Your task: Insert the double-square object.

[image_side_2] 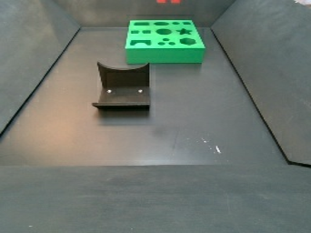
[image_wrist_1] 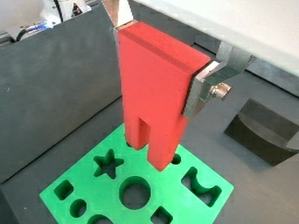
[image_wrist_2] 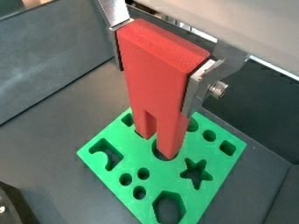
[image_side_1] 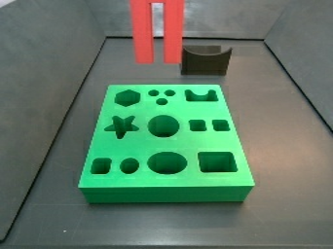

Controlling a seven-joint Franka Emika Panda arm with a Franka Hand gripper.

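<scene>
My gripper is shut on the double-square object, a tall red block held upright by its solid upper part, with its two prongs pointing down. Both wrist views show the silver fingers clamping its sides. The prongs hang above the green board with its shaped holes, without touching it. In a side view only the red prongs show, above the far edge of the board, and the gripper is out of frame. Two small square holes lie side by side on the board's right half.
A dark grey block with a curved notch stands on the dark floor just beyond the board; it also shows in a wrist view and in a side view. Dark walls enclose the floor. The board sits at the near end.
</scene>
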